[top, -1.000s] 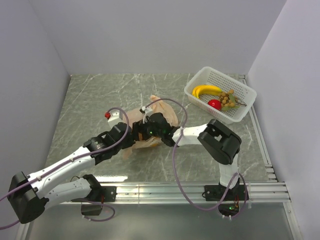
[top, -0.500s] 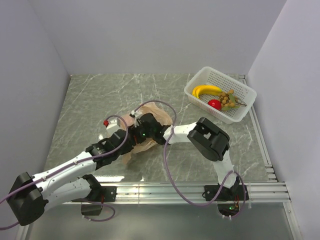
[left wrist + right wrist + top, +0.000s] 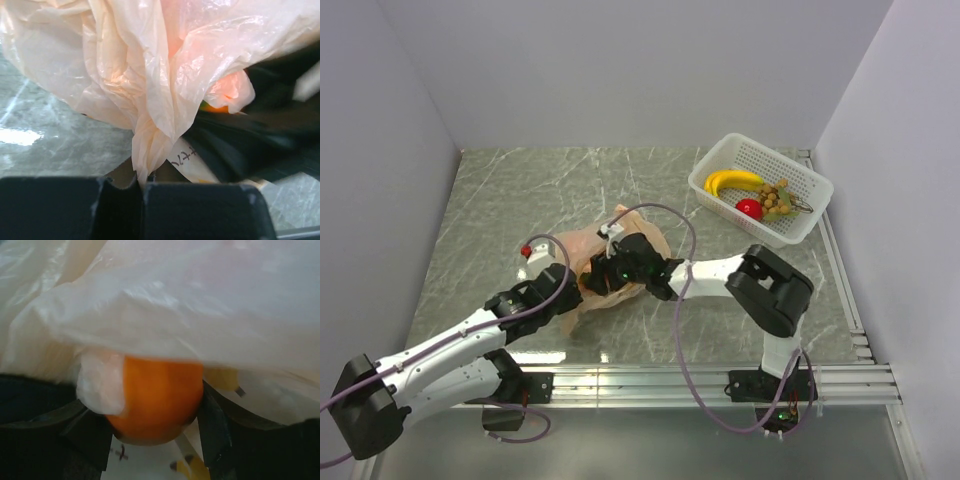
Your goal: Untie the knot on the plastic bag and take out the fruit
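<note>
My left hand [image 3: 142, 186] pinches a fold of the thin crinkly peach-orange plastic bag [image 3: 120, 65] to steady it, while my right hand [image 3: 155, 412], under the bag's folds, grips the round orange [image 3: 160, 385].

The peach-orange plastic bag [image 3: 578, 246] lies crumpled on the grey-green marbled worktop [image 3: 510, 190], well apart from the white perforated basket [image 3: 812, 205], to its left and nearer the arm bases. The left pincer [image 3: 552, 280] meets the bag on the side away from the basket and the right pincer [image 3: 604, 277] on the basket side, with both sets of jaws hidden. The basket holds a yellow banana [image 3: 732, 180], a red apple [image 3: 749, 208] and tan grapes [image 3: 777, 198].
</note>
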